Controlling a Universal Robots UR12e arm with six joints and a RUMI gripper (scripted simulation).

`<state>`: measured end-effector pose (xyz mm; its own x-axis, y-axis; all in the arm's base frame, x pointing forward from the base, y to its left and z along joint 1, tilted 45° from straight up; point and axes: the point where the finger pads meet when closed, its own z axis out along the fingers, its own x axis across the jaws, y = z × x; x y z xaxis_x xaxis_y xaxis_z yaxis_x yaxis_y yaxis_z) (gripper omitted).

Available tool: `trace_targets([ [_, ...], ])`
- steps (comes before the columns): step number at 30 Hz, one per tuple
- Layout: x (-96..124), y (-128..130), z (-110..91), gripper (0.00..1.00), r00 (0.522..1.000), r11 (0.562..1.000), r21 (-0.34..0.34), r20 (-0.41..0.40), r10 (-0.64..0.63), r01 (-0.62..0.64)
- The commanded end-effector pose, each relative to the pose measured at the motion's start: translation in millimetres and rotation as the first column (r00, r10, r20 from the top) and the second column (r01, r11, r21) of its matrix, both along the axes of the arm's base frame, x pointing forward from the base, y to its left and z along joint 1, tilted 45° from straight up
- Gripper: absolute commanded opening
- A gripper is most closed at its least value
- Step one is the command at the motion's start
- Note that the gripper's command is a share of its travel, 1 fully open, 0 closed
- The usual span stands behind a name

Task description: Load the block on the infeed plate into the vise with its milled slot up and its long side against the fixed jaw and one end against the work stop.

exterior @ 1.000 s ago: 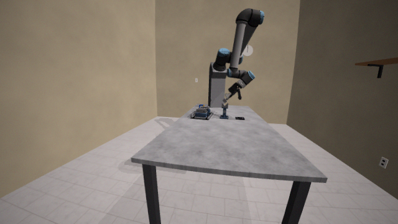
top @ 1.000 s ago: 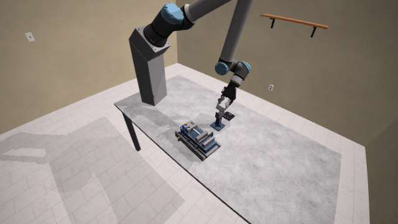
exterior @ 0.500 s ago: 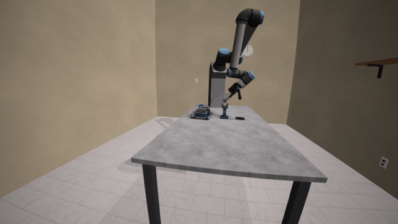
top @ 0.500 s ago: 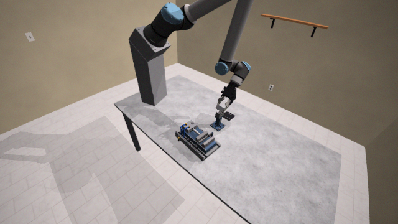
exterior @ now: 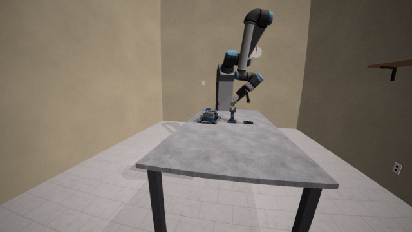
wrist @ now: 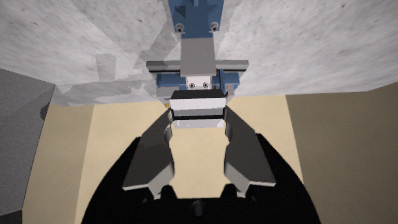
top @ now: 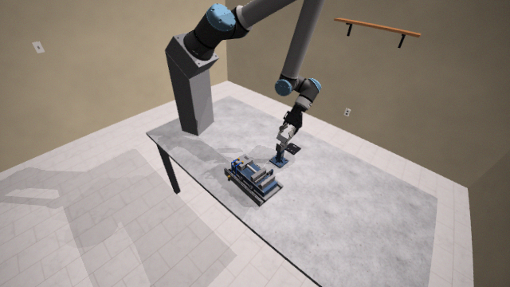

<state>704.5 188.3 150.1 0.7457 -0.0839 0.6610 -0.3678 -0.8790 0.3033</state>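
My gripper (top: pixel 281 143) is shut on the part (wrist: pixel 197 108), a small grey block with a dark slot line across the face I see, held at its two sides by the fingertips. The part sits right at the top of the blue V-block (top: pixel 279 159), which also shows in the wrist view (wrist: pixel 198 55); I cannot tell if it rests on it or hangs just clear. The vise (top: pixel 255 180) stands open on the table, to the front left of the V-block, with its blue body and grey jaws. The dark infeed plate (top: pixel 293 148) lies empty just behind the V-block. In the exterior view the gripper (exterior: pixel 233 106) is small.
The arm's grey pedestal (top: pixel 191 88) stands at the table's back left corner. The table's front edge runs close by the vise. A wooden shelf (top: pixel 376 28) hangs on the back wall, well away.
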Motion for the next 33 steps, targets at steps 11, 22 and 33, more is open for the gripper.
trace_targets([
  [11, -0.4, -0.4, 0.5, 0.00, 0.999, 0.998, 0.042, 0.006, 0.037, -0.037],
  [22, -0.6, -1.1, 0.7, 0.00, 0.995, 0.989, 0.110, 0.019, 0.097, -0.099],
  [33, -0.8, -1.8, 0.8, 0.00, 0.987, 0.970, 0.179, 0.036, 0.158, -0.162],
])
